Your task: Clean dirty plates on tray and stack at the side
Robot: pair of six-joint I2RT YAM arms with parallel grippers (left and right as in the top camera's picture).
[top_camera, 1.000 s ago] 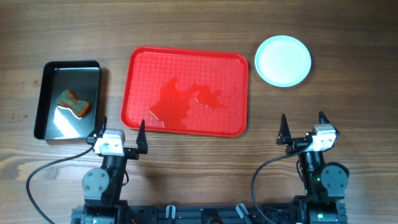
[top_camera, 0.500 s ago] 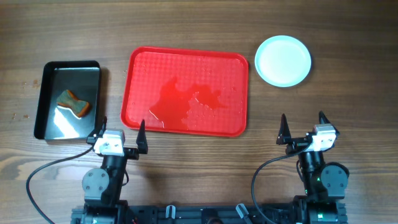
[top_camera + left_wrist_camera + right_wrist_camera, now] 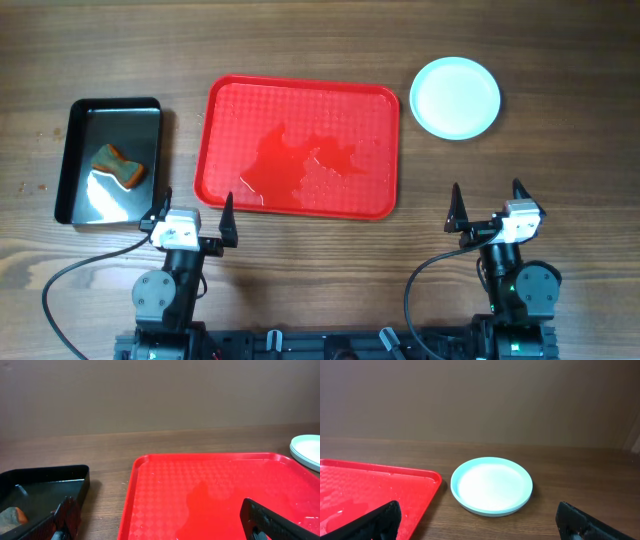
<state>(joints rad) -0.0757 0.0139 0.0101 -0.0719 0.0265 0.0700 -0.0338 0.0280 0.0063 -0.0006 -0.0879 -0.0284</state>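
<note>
Plates (image 3: 456, 97) beside red tray (image 3: 240, 120); sponge (image 3: 119, 166) in black tray (image 3: 112, 125)

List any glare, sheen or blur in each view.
Overhead: white glare on the black tray. Left wrist: wet patch on the red tray shows a dull sheen; fingers blurred. Right wrist: plates sharp, evenly lit; fingers soft.

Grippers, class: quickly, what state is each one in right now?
Left gripper: open, fingers spread, holding nothing.
Right gripper: open, fingers spread, holding nothing.
</note>
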